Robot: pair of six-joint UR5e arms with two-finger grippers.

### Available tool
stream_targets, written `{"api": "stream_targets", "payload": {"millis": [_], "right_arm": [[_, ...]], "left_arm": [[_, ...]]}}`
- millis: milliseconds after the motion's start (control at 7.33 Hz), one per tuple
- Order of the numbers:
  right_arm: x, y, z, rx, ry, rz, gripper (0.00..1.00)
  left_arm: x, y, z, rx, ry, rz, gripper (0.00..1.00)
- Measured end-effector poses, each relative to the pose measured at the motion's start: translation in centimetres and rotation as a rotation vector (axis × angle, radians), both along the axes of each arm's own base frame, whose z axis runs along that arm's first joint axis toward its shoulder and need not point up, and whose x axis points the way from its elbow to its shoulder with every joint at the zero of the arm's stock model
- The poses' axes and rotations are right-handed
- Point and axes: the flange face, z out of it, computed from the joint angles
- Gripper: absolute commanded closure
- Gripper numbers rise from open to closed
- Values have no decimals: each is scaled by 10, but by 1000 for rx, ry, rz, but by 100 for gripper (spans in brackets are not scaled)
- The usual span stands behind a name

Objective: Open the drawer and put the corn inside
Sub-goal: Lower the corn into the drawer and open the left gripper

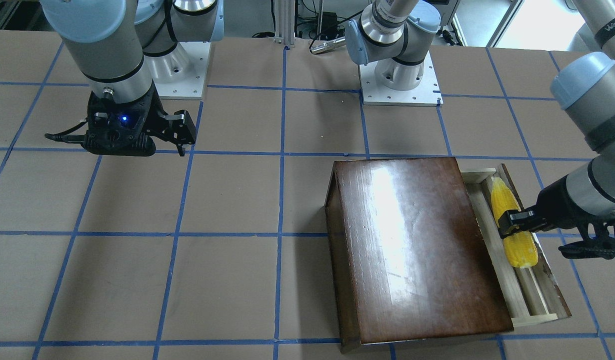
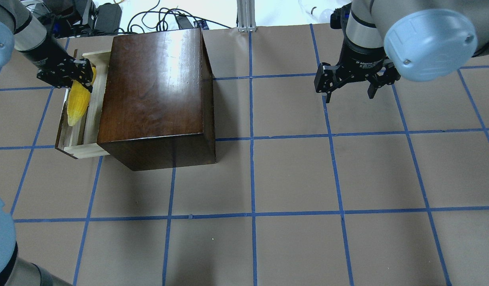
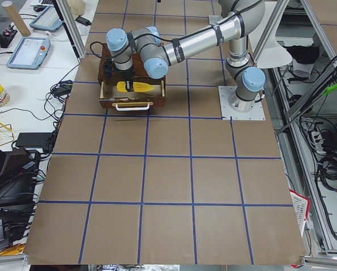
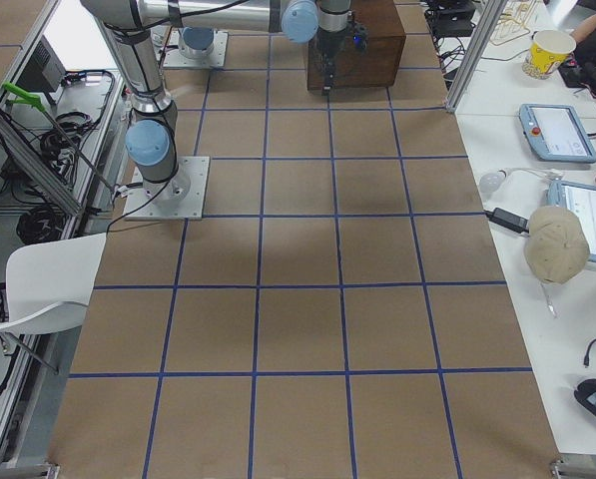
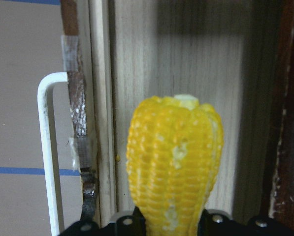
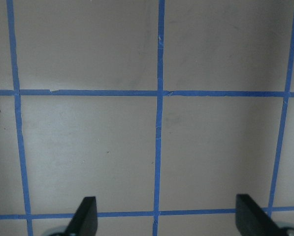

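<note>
The glossy dark-brown box (image 1: 412,245) (image 2: 157,87) stands with its drawer (image 1: 530,295) (image 2: 75,139) pulled out; the drawer is a pale wood tray with a dark front. The yellow corn (image 1: 520,250) (image 2: 77,105) lies lengthwise over the drawer. My left gripper (image 1: 512,225) (image 2: 79,77) is opening around the corn's thick end. In the left wrist view the corn (image 5: 174,162) points away over the drawer's floor (image 5: 186,59); I cannot tell if it rests on the wood. My right gripper (image 2: 349,94) (image 6: 167,219) is open and empty above the bare table, far from the box.
A white loop handle (image 5: 43,157) (image 3: 126,105) sits on the drawer's front panel. Brown table surface with a blue tape grid (image 2: 252,214) spreads all around. Both arm bases (image 1: 400,80) are bolted at the robot's edge. Cables and gear lie beyond the table's far edge (image 2: 165,16).
</note>
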Motion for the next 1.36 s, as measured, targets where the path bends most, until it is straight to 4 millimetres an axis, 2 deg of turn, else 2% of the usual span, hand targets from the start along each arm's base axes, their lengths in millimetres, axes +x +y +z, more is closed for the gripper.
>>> {"api": "stream_targets", "payload": {"millis": [682, 955, 1091, 1227, 1364], "right_arm": [[0, 0, -1, 1, 0, 0, 0], [0, 0, 0, 0, 0, 0, 0], [0, 0, 0, 1, 0, 0, 0], [0, 0, 0, 1, 0, 0, 0], [0, 0, 0, 0, 0, 0, 0]], "left_arm": [[2, 3, 21, -33, -23, 7, 0], [1, 7, 39, -39, -51, 4, 0], [-6, 11, 59, -40, -57, 3, 0], [-22, 16, 81, -46, -61, 3, 0], [-54, 24, 105, -65, -68, -18, 0]]}}
